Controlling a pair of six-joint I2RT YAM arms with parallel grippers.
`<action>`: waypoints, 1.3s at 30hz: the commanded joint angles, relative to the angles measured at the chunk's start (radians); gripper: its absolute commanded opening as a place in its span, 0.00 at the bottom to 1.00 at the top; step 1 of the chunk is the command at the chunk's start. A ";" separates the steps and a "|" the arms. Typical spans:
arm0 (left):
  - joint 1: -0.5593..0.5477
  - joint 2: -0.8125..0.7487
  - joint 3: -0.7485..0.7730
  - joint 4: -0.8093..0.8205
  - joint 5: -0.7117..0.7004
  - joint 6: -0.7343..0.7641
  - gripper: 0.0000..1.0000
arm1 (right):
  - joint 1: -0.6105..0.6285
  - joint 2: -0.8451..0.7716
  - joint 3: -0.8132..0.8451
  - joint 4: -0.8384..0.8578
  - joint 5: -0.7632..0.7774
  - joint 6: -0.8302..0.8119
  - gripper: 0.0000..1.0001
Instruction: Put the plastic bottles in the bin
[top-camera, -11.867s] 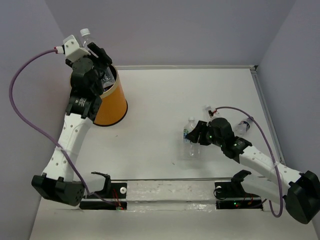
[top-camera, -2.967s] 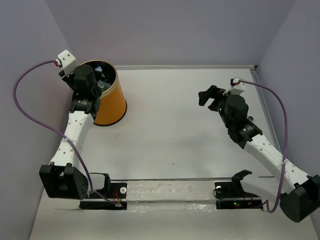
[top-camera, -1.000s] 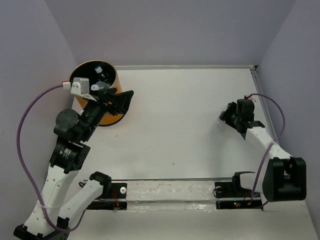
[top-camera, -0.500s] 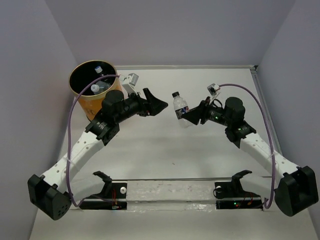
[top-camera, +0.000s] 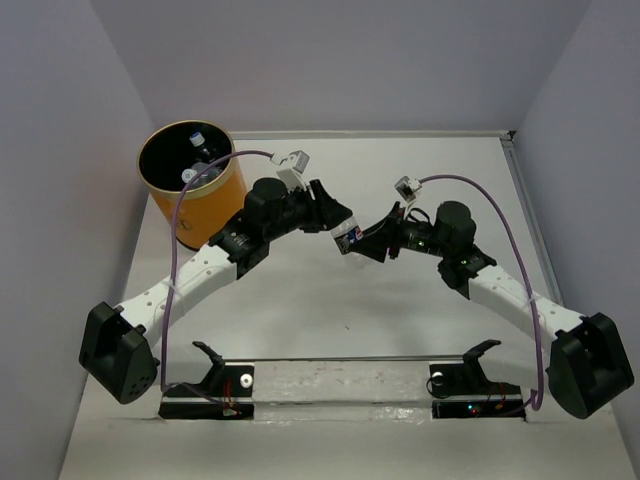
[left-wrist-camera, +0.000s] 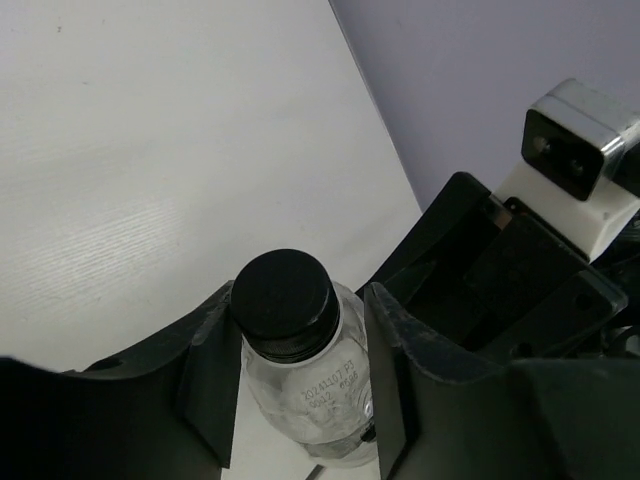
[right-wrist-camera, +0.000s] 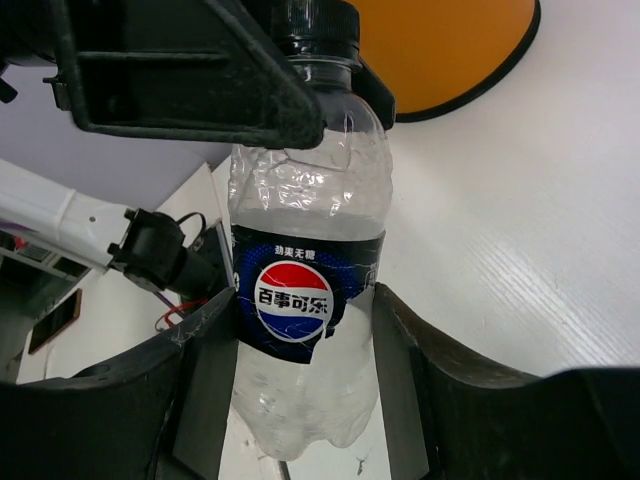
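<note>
Bottle sits between the two hands over mid-desk, right of the bin and well apart from it. It is a clear bottle with a black cap and a dark label bearing a round red, white and blue mark.

Right hand: closed on the bottle's lower body, a finger on each side at label height. The right wrist view shows the grip plainly, bottle upright in that view.

Left hand: comes in from the bin side, at the cap end. In the left wrist view its fingers are narrow, one on each side of the neck and cap. They lie against the bottle.

So both hands are on the one bottle, cap end left, base end right. From above it lies tilted, cap pointing up-left.

Bin stands upright at far left of desk, near the wall. Its inside is black, with other bottles in it, caps showing. Count unclear.
</note>
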 joint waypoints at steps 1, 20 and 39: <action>0.001 -0.021 0.048 0.064 -0.052 0.006 0.28 | 0.013 -0.024 -0.008 0.127 -0.031 0.011 0.29; 0.289 -0.069 0.555 -0.232 -0.475 0.199 0.00 | 0.013 -0.228 -0.106 0.110 0.058 0.046 1.00; 0.596 0.117 0.424 0.047 -1.214 0.518 0.00 | 0.013 -0.286 -0.150 0.035 0.144 -0.007 1.00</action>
